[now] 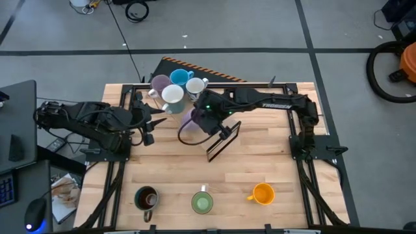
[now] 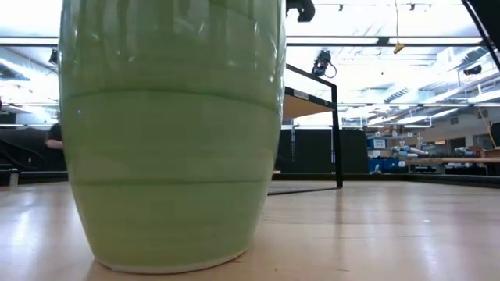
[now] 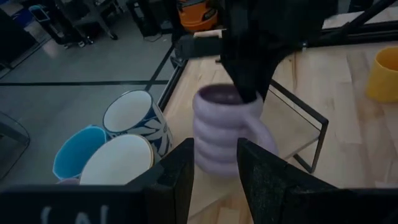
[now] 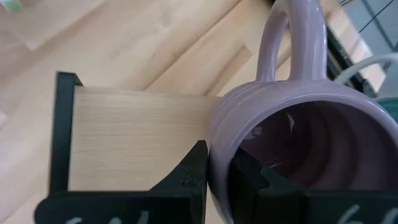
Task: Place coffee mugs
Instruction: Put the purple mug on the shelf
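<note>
Above the table, lilac mug [image 3: 227, 130] hangs upright.

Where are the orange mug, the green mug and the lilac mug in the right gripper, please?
orange mug [image 1: 263, 194], high view, on its inside.
green mug [image 2: 172, 133], low view, on its side wall.
lilac mug [image 4: 292, 118], right wrist view, on its rim.

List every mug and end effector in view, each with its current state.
Right end effector: shut on lilac ribbed mug rim.
Lilac ribbed mug: upright, gripped by its rim.
Left end effector: empty, fingers apart, waiting beside the mug cluster.
Green mug: upright, front row.
Orange mug: upright, front row.
Dark brown mug: upright, front row.
Blue mug: upright, back cluster.
</note>
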